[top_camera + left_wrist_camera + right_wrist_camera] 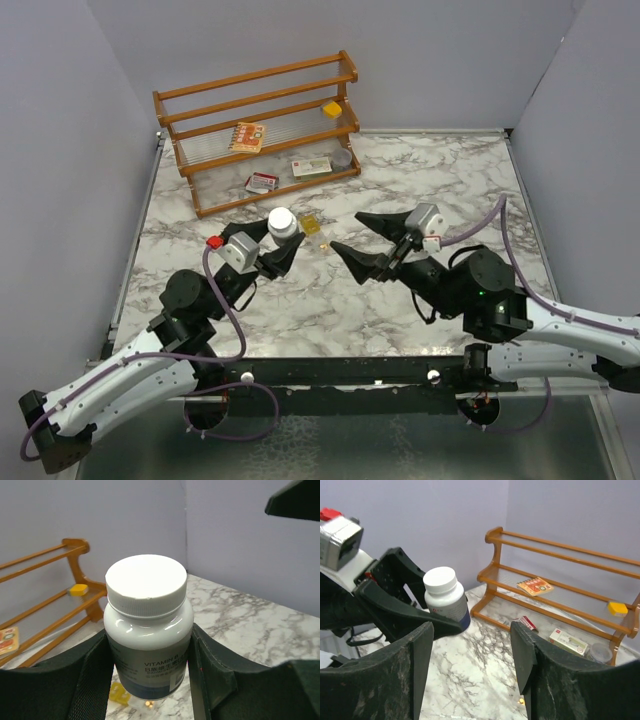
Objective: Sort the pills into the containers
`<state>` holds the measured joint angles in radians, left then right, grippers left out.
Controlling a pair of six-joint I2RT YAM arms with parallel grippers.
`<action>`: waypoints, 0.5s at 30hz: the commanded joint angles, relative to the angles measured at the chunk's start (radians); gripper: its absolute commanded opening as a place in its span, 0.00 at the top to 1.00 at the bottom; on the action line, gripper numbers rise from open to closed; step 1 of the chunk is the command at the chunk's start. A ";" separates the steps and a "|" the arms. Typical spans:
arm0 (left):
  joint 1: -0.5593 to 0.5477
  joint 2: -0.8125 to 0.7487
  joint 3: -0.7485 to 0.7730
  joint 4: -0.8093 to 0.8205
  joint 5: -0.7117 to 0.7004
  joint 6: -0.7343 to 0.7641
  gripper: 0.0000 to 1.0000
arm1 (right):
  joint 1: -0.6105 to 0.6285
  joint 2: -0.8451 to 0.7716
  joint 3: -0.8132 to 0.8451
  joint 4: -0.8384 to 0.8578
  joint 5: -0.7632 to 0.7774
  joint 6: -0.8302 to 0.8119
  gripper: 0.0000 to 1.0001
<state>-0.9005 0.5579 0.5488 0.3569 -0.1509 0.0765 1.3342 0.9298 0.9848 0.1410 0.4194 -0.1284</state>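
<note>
Marble-patterned worktop [400, 190] fills the overhead view, walled by plain lilac panels. At its far side a wooden rack [260, 100] carries flat printed boxes, a yellow cube and a low clear round tub. Near the middle, the left fingers [283, 243] are clenched on a pill bottle [282, 222], held upright with its white cap uppermost. Just beside it on the marble lies a small pill case, part yellow and part clear. The right fingers [347, 231] hang near, spread wide with nothing between them, tips aimed towards the bottle. From the left wrist, the bottle fills the middle: a white screw cap, a glossy pale shoulder and a grey-blue label reading Vitamin B. A black finger presses against each side of the body below the shoulder, and the pill case shows on the marble beneath. From the right wrist, the two released fingers frame the bottle, which sits ahead and to the left, apart from them and gripped low by the other arm. The cap is on, so the step in hand looks like opening the bottle. To do that well, the right fingers should probably come level with the cap alone, centre on it and clench squarely on its rim. The left grip must be firm enough that the body neither spins nor tilts.
</note>
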 commanded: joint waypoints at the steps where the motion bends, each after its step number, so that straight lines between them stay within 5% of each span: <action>1: 0.002 0.004 0.059 -0.069 0.250 -0.070 1.00 | 0.006 -0.080 -0.025 -0.007 -0.129 0.026 0.40; 9: 0.001 0.086 0.113 -0.007 0.787 -0.204 1.00 | 0.005 -0.089 0.036 -0.122 -0.485 0.078 0.41; 15: 0.001 0.107 0.109 0.071 0.954 -0.285 1.00 | 0.005 -0.097 0.016 -0.099 -0.580 0.102 0.42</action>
<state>-0.9005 0.6685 0.6361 0.3340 0.5869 -0.1280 1.3342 0.8455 0.9939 0.0544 -0.0177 -0.0563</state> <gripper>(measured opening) 0.541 0.587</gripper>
